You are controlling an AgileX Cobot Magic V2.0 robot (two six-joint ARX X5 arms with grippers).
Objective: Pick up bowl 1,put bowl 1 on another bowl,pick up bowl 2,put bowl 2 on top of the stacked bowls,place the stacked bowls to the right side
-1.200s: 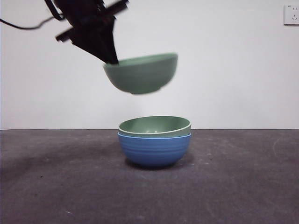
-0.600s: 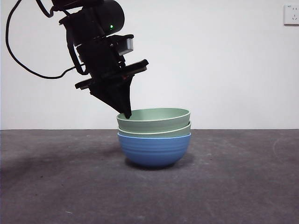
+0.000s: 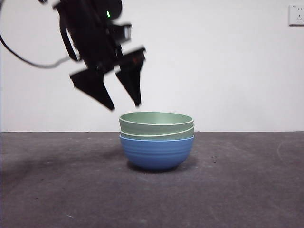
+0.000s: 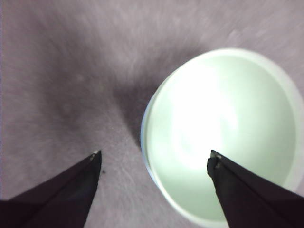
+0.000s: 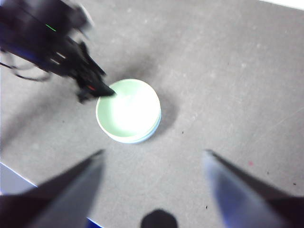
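Note:
Three bowls stand stacked at the table's middle: the ribbed blue bowl at the bottom, a pale green bowl nested in it, and a second pale green bowl on top. My left gripper hangs open just above the stack's left rim, holding nothing. In the left wrist view the top green bowl lies below, with one jaw over its inside and the other over bare table. My right gripper is open, high above the table, looking down on the stack and the left gripper.
The dark grey table stretches to both sides of the stack. A white wall with a socket stands behind. The left arm's black cable hangs at the upper left.
The left gripper carried the second green bowl down onto the stack, opened and let go, and has risen a little up and left. The bowl now rests on the stack.

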